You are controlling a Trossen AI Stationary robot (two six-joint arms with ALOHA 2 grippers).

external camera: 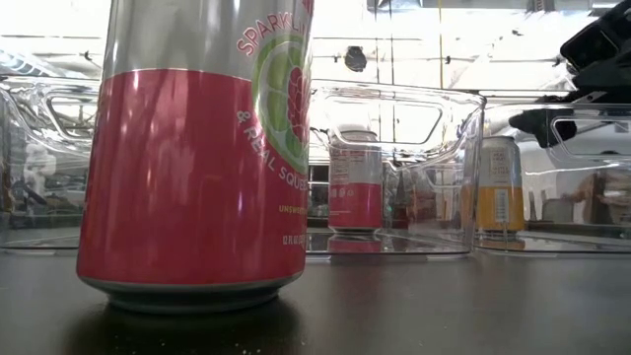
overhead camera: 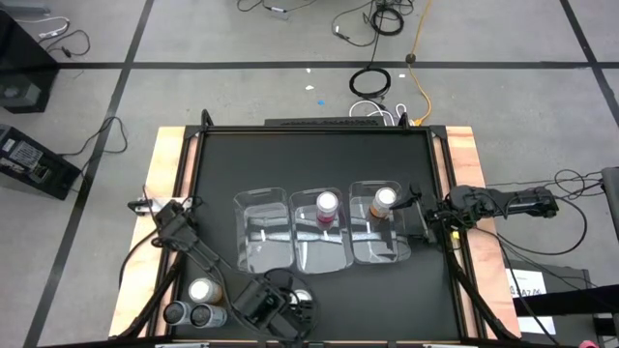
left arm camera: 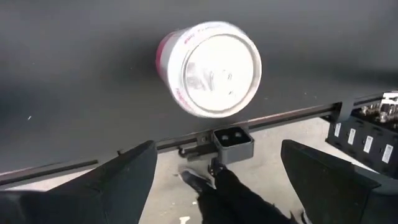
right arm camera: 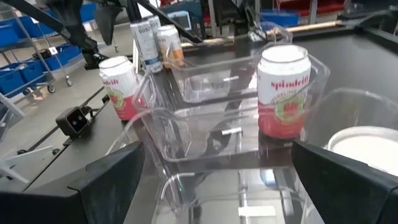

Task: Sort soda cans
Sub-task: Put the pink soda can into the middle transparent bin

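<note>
At the bench's near edge the left pincer (overhead camera: 276,302) hangs wide open and empty over a red-pink can (left arm camera: 208,68); the can stands upright just ahead of the fingers, its axis vertical, apparently untouched, though the high view hides it; this arm is plainly the nearer. Three more cans (overhead camera: 198,304) cluster at the near left corner. By the right edge the right pincer (overhead camera: 426,217) waits beside the bins (overhead camera: 324,237), wide open, holding nothing.
</note>
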